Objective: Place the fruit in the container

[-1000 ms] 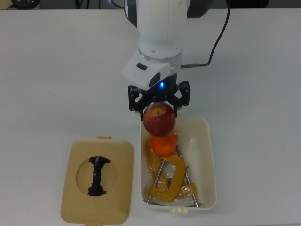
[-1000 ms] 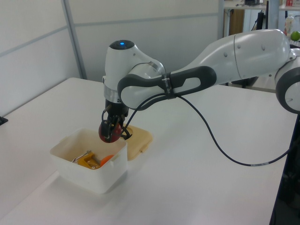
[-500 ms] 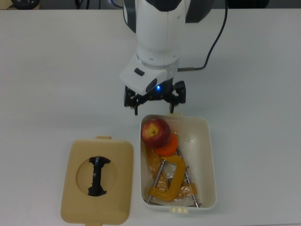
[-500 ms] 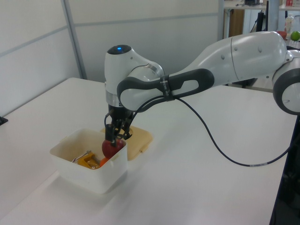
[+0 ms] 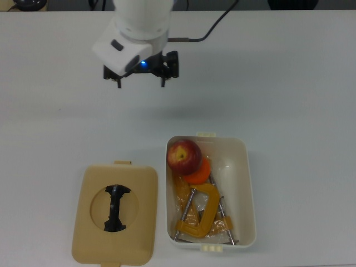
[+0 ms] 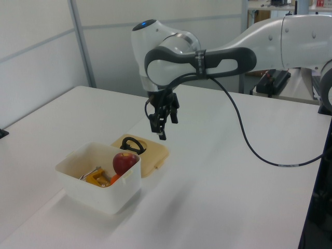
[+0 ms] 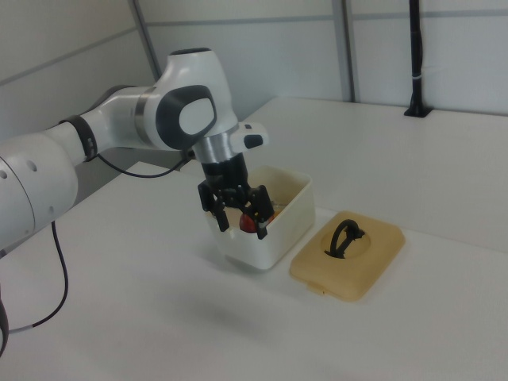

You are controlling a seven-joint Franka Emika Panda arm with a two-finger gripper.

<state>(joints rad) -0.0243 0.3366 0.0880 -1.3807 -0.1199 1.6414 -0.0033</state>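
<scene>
The red apple (image 5: 184, 155) lies in the cream-white container (image 5: 248, 186), at its end nearer the arm, resting against the orange (image 5: 199, 172) beside it. In the left view the apple (image 6: 125, 162) stands above the container's wall (image 6: 104, 194), and only a sliver of the orange (image 6: 116, 177) shows. My gripper (image 5: 141, 83) hangs open and empty above the bare table, up and to the left of the container in the top view. In the right view the gripper (image 7: 240, 226) is in front of the container (image 7: 282, 230) and hides most of the fruit.
Yellow-orange clamping tools lie at the container's end farther from the arm. The flat tan lid (image 5: 115, 214) with a black handle lies on the table at the top view's left of the container. A black cable (image 6: 249, 150) trails from the arm.
The gripper let go of the apple, which now rests in the container on the orange. The open gripper has since risen and moved away toward the top view's upper left.
</scene>
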